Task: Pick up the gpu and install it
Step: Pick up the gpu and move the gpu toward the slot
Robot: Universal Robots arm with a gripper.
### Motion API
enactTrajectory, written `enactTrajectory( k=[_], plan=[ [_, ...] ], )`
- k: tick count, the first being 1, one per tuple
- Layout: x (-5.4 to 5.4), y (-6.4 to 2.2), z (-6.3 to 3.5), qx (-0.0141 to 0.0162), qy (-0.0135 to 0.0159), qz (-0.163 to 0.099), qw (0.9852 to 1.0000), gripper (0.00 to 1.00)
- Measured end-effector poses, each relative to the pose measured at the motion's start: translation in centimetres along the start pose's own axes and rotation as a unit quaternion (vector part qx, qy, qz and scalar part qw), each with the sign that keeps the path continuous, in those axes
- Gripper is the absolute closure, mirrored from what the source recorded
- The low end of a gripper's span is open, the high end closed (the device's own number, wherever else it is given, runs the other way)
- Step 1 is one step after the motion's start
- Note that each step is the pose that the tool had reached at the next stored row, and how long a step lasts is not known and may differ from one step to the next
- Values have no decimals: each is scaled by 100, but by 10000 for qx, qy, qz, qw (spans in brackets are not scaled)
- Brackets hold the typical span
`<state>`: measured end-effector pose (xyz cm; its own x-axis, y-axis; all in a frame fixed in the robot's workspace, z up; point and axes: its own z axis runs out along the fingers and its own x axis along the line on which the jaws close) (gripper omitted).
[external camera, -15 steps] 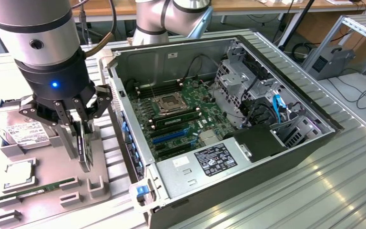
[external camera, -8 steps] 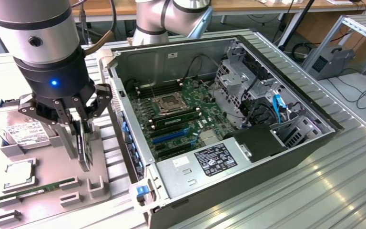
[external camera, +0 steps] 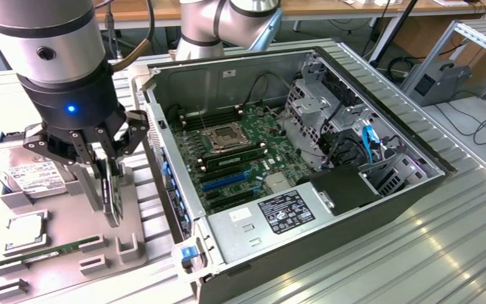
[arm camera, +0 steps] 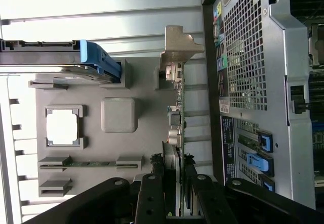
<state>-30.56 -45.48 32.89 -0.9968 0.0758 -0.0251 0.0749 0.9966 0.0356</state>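
gpu (external camera: 111, 197) | upright above gray holder (external camera: 129, 246) | end effector (external camera: 108, 166) clamped on it

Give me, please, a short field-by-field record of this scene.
gripper: closed on the graphics card's top edge
graphics card: held upright above the grey holder
computer case: open, at the exterior view's right, card not installed
in holder: hard drive, memory stick

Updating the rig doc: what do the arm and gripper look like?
The arm is silver-grey and cylindrical, ending in a black wrist section with a small lit blue light. The gripper is black, built from jointed link bars with silver pivot pins.
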Motion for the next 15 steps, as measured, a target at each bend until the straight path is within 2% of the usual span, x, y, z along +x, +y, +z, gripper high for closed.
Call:
enactTrajectory(
  k=[15],
  plan=[
    [-1,1,-30,0,0,0,10000,74]
  ],
)
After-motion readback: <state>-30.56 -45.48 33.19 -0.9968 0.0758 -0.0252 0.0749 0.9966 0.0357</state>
